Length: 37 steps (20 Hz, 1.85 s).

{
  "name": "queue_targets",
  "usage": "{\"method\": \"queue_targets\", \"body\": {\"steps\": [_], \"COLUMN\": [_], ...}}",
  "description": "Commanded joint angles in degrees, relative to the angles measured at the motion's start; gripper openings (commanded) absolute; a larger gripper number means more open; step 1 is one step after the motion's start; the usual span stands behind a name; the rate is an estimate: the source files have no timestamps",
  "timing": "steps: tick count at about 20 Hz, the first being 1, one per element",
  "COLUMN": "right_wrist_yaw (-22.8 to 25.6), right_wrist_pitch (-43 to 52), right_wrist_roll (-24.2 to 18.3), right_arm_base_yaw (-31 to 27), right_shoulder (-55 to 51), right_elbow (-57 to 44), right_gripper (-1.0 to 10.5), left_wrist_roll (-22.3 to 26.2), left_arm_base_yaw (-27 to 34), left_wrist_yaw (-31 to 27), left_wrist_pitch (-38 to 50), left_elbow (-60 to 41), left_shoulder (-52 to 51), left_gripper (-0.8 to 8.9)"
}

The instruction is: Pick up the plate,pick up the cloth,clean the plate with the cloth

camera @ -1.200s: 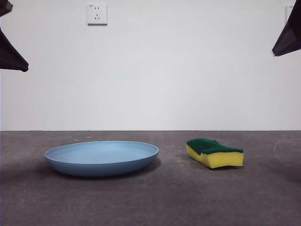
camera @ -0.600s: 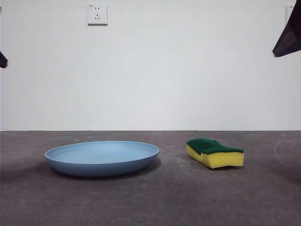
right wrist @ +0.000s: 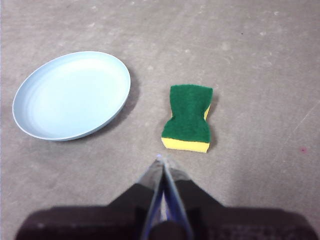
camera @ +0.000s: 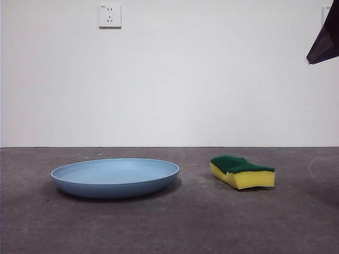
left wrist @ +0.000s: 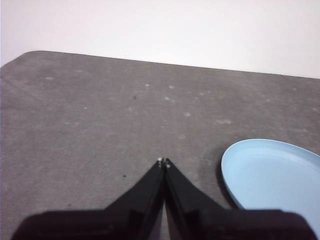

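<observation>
Light blue plate [left wrist: 272, 175] beside the closed left tool [left wrist: 163, 162]; sponge cloth [right wrist: 188, 117] ahead of the closed right tool [right wrist: 161, 160]. Risk: shallow rim on the bench [camera: 169, 227] may slip the jaws.

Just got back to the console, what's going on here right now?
Nothing is being handled yet. The plate and the cloth, really a yellow and green sponge, lie apart on the grey table. The left gripper hangs shut above bare table beside the plate. The right gripper hangs shut above the table, short of the sponge.
</observation>
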Motion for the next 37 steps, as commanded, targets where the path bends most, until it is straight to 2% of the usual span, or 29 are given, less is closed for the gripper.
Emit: {"method": "queue_targets", "body": {"steps": [1,7,14,30,35,37], "right_wrist_yaw": [0.1,0.1,0.1,0.1,1.9,1.2], "right_wrist_pitch": [0.2,0.2,0.2,0.2,-0.9,-1.0], "right_wrist_roll": [0.6,0.6,0.6,0.6,-0.8,-4.4], "right_arm_base_yaw": [0.0,0.0,0.0,0.0,-0.4,-4.2], "right_shoulder": [0.0,0.0,0.0,0.0,-1.3,-4.5], "right_elbow": [-0.3,-0.3,-0.3,-0.3,-0.3,-0.5], "right_gripper": [0.0,0.0,0.0,0.0,0.0,0.0], "left_wrist_roll": [3.6,5.8,6.1,6.8,6.8,6.8], "left_arm_base_yaw": [0.9,2.6,3.0,2.9,2.9,2.9], "left_wrist_yaw": [3.1,5.6,6.1,6.8,6.8,6.8], "left_wrist_pitch": [0.8,3.9,-3.1,-2.7,-2.7,-2.7], "left_elbow": [-1.6,-5.0,-5.1,-5.1,-5.1,-5.1], "left_shoulder": [-1.9,-4.7,-5.6,-5.5,-5.5,-5.5], "left_gripper": [-0.01,-0.01,-0.01,-0.01,-0.01,-0.01]}}
